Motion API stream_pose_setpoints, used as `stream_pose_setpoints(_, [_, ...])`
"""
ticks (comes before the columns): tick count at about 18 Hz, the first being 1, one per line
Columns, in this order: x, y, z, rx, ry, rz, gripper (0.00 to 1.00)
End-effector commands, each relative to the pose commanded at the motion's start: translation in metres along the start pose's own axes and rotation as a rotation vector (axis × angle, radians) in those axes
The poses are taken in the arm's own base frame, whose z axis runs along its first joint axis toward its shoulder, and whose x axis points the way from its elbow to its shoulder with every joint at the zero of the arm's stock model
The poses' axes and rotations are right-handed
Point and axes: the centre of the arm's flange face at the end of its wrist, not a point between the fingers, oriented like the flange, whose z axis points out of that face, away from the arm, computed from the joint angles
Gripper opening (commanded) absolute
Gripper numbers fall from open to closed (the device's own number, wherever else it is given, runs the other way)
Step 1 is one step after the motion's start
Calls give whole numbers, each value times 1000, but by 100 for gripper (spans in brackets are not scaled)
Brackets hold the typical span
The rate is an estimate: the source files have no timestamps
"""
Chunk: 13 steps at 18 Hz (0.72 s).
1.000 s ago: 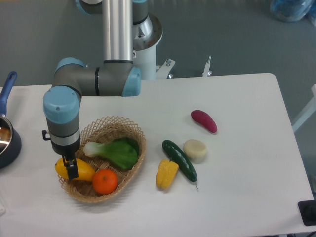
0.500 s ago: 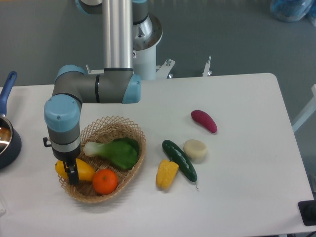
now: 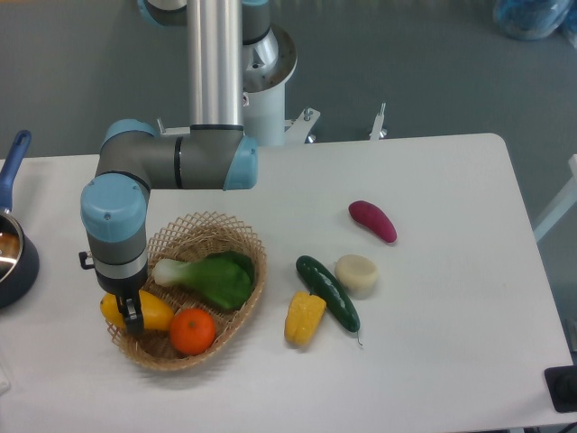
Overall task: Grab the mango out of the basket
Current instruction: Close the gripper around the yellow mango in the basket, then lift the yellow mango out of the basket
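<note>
The mango (image 3: 155,309), a glossy yellow oval, lies at the front left of the tan wicker basket (image 3: 236,236), beside a round orange (image 3: 192,331). My gripper (image 3: 132,311) reaches straight down over the mango's left half. One dark finger (image 3: 133,317) shows pressed against the mango's near side, and the other finger is hidden behind the fruit and the wrist. The mango still rests in the basket.
A green leafy vegetable (image 3: 212,276) fills the basket's middle. Right of the basket lie a yellow bell pepper (image 3: 305,317), a cucumber (image 3: 328,292), a pale round piece (image 3: 357,273) and a purple sweet potato (image 3: 372,220). A dark pot (image 3: 11,257) stands at the left edge.
The gripper came down onto the mango from one second ago to half a second ago. Since then the arm has held still and the visible finger has drawn slightly in against the fruit.
</note>
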Motion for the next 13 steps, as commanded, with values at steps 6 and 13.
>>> stream_pose_setpoints(6, [4, 6, -57, 30, -73, -17, 50])
stream_pose_setpoints(13, [-29, 66, -157, 89, -233, -179, 50])
